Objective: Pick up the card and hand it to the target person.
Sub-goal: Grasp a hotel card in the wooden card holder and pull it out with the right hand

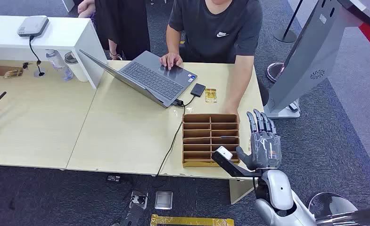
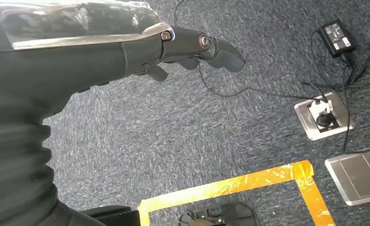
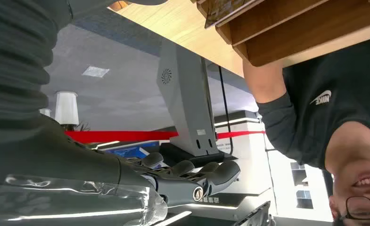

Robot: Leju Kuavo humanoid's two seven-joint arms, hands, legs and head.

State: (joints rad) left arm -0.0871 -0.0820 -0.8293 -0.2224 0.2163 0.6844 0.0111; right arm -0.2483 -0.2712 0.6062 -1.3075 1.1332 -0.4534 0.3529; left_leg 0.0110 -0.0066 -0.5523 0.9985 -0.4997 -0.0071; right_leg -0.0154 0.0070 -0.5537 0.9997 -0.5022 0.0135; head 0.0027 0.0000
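The right hand (image 1: 263, 146) is hovering just off the worktop's (image 1: 126, 136) near right corner, beside the right side of the wooden tray (image 1: 210, 140). Its fingers (image 1: 258, 121) are standing straight and slightly apart, pointing away from the robot, with the thumb out toward the tray; they are holding nothing. In the right wrist view the same hand (image 3: 183, 176) is showing its fingers extended side by side, with nothing between them.

The card (image 1: 211, 95), a small gold-coloured rectangle, is lying flat on the worktop beyond the tray, just beside a small black box (image 1: 198, 89) and near the person's (image 1: 216, 28) forearm. It is well apart from the right hand.

The tray is sitting at the near edge of the worktop, split into two columns of narrow slots. A black cable (image 1: 173, 141) is running past its left side and over the worktop's edge.

The person in a dark T-shirt is sitting across the worktop, one hand on the open laptop (image 1: 147, 77), the other arm reaching down toward the tray's far right corner.

The left hand (image 2: 192, 52) is hanging over grey carpet (image 2: 173, 132), its fingers (image 2: 220, 49) loosely curved and slightly apart, gripping nothing. Orange tape (image 2: 249, 181), a floor socket (image 2: 323, 115) and a power adapter (image 2: 336, 38) are lying on the carpet below it.
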